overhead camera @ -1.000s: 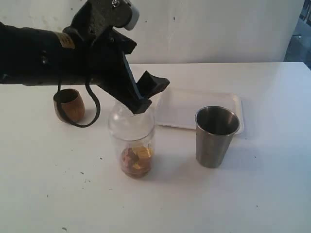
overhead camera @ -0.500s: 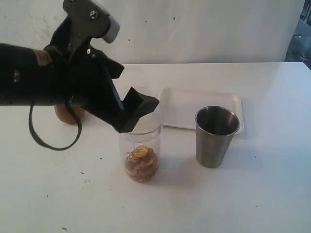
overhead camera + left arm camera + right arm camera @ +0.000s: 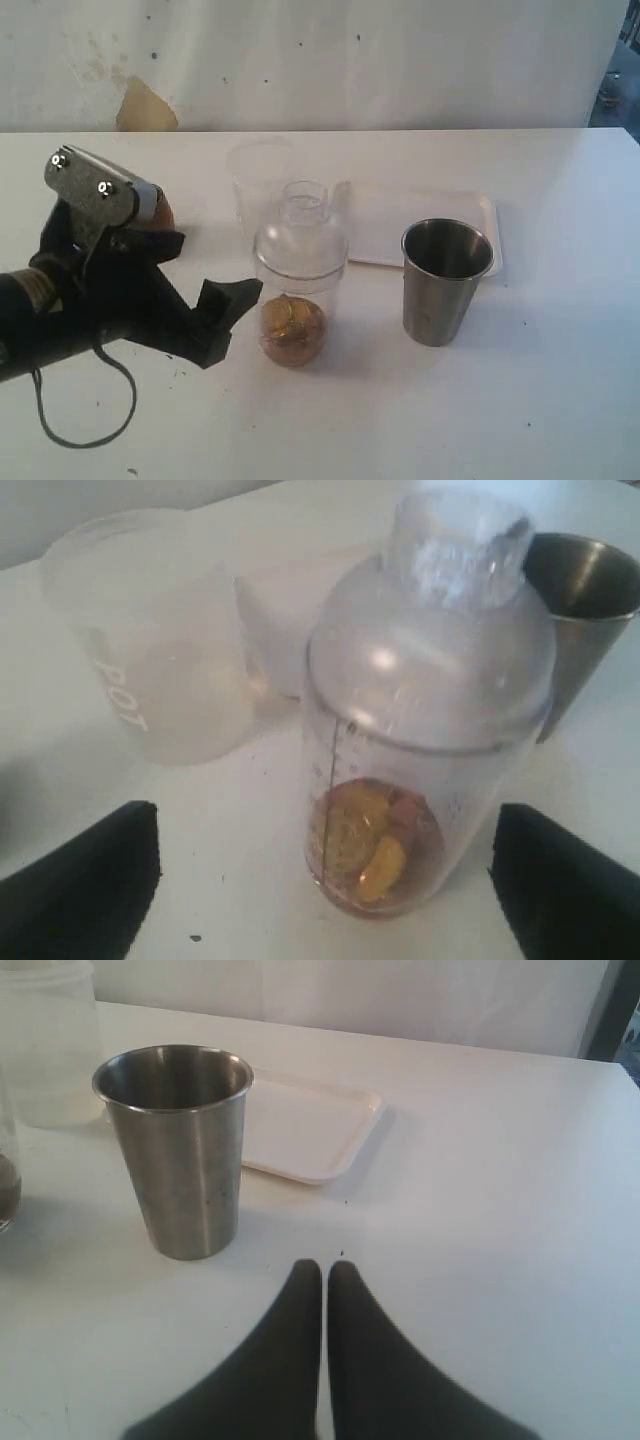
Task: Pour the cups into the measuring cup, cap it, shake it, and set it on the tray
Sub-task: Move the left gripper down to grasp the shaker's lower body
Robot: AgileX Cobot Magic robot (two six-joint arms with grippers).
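Note:
The clear measuring cup [image 3: 293, 300] stands upright mid-table with yellow-brown pieces at its bottom and its clear domed lid [image 3: 300, 240] seated on top. My left gripper [image 3: 225, 322] is above the table just left of it. In the left wrist view the left gripper [image 3: 322, 825] is open, its black fingers [image 3: 85, 880] wide on either side of the measuring cup [image 3: 400, 780] without touching it. The steel tumbler [image 3: 445, 280] stands to the right, upright. The wooden cup [image 3: 165, 214] is almost hidden behind my left arm. My right gripper [image 3: 325, 1272] is shut and empty, near the tumbler [image 3: 180, 1150].
The white tray [image 3: 470, 220] lies behind the steel tumbler; the tray [image 3: 300, 1125] also shows in the right wrist view. A frosted beaker [image 3: 258, 180] stands behind the measuring cup. A black cable loops under my left arm near the table's front.
My left arm has swung down and to the left from above the measuring cup. The domed lid now sits on the cup, free of the gripper.

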